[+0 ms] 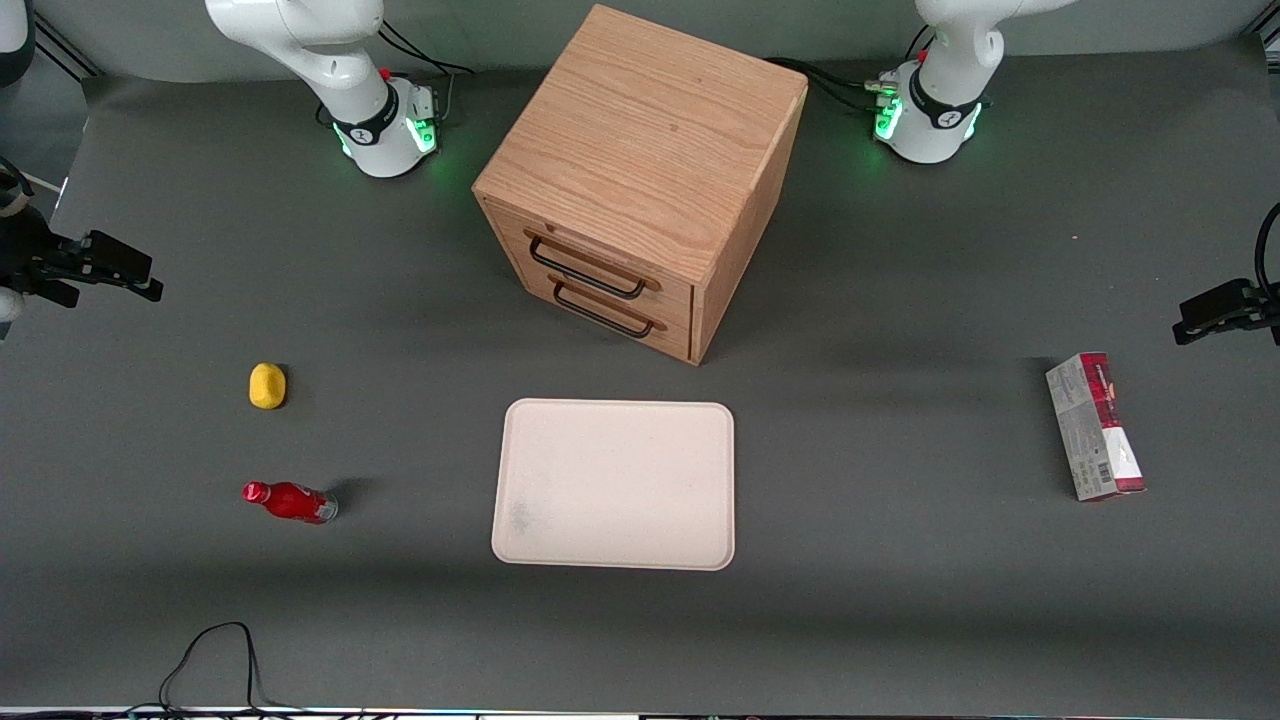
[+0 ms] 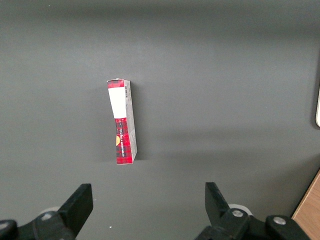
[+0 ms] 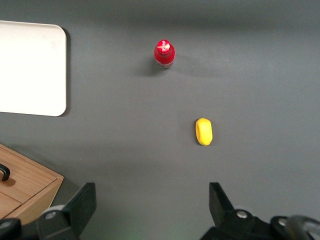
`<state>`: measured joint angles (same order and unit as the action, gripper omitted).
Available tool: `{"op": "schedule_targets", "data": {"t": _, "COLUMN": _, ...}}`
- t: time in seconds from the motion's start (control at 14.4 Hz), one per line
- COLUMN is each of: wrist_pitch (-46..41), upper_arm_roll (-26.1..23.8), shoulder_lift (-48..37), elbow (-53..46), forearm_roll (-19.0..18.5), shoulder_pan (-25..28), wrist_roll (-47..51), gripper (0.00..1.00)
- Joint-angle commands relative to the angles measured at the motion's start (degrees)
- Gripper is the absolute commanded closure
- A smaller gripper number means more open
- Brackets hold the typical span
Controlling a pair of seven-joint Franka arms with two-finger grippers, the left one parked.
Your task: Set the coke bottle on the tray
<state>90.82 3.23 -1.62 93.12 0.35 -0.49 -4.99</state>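
The coke bottle (image 1: pixel 290 501), small and red with a red cap, stands upright on the dark table, off the tray toward the working arm's end. It also shows in the right wrist view (image 3: pixel 164 54), seen cap-first from above. The cream-white tray (image 1: pixel 615 485) lies flat in front of the cabinet's drawers, nearer the front camera, with nothing on it; one end of the tray (image 3: pixel 30 70) shows in the right wrist view. My right gripper (image 1: pixel 140 282) hangs high above the table at the working arm's end, well apart from the bottle. In the right wrist view the gripper (image 3: pixel 152 202) is open and empty.
A yellow lemon-like lump (image 1: pixel 267 386) lies farther from the front camera than the bottle, also in the right wrist view (image 3: pixel 203 131). A wooden two-drawer cabinet (image 1: pixel 640 180) stands mid-table. A red-and-grey carton (image 1: pixel 1095 425) lies toward the parked arm's end.
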Motion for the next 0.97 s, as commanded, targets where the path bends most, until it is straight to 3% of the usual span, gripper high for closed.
{"op": "schedule_targets", "data": {"t": 0.0, "wrist_pitch": -0.73, "upper_arm_roll": -0.33, "shoulder_lift": -0.32, "elbow": 0.22, "forearm_roll": -0.79, "shoulder_pan": -0.30, "wrist_roll": 0.95, "gripper": 0.00}}
{"op": "schedule_targets", "data": {"t": 0.91, "wrist_pitch": -0.91, "upper_arm_roll": -0.33, "shoulder_lift": 1.35, "elbow": -0.65, "forearm_roll": -0.79, "shoulder_pan": -0.30, "wrist_roll": 0.60, "gripper": 0.00}}
